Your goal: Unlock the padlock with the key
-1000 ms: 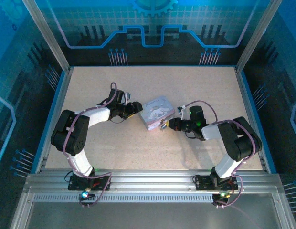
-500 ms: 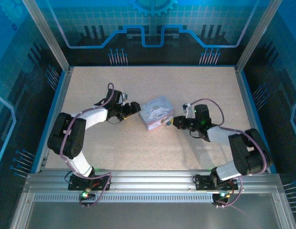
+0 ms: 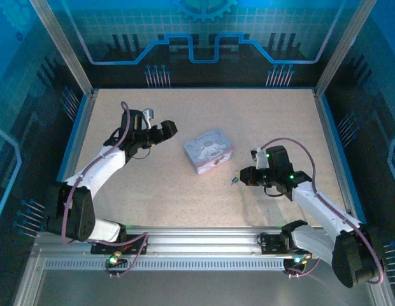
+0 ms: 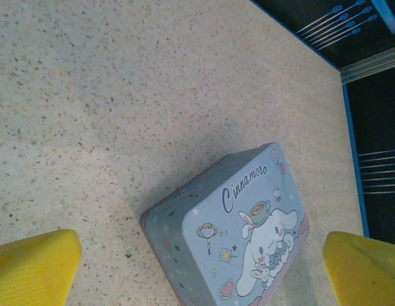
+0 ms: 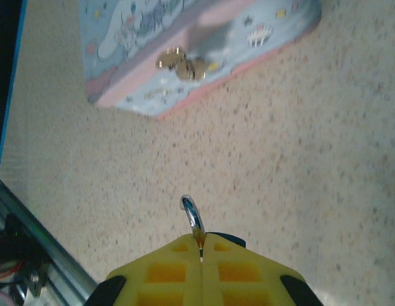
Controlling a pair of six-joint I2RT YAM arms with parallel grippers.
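Observation:
My right gripper (image 3: 239, 179) is shut on the padlock (image 5: 192, 217), held a short way in front and to the right of the tin box (image 3: 209, 150). The thin curved silver shackle sticks out between the closed yellow fingers (image 5: 165, 268), with a bit of dark body behind them. In the top view the padlock (image 3: 234, 180) is a tiny speck at the fingertips. I cannot make out the key. My left gripper (image 3: 160, 129) hovers left of the tin, open and empty. Its yellow fingers (image 4: 38, 264) stand wide apart in the left wrist view.
The pale blue Cinnamoroll tin (image 4: 242, 229) lies closed in the middle of the speckled table (image 3: 185, 191); its gold clasp (image 5: 181, 64) faces my right gripper, nothing hanging on it. Blue rails (image 3: 70, 150) border the table on both sides.
My right gripper has drawn back from the tin's clasp toward the near right, carrying the padlock. My left gripper has opened and pulled away from the tin to the far left.

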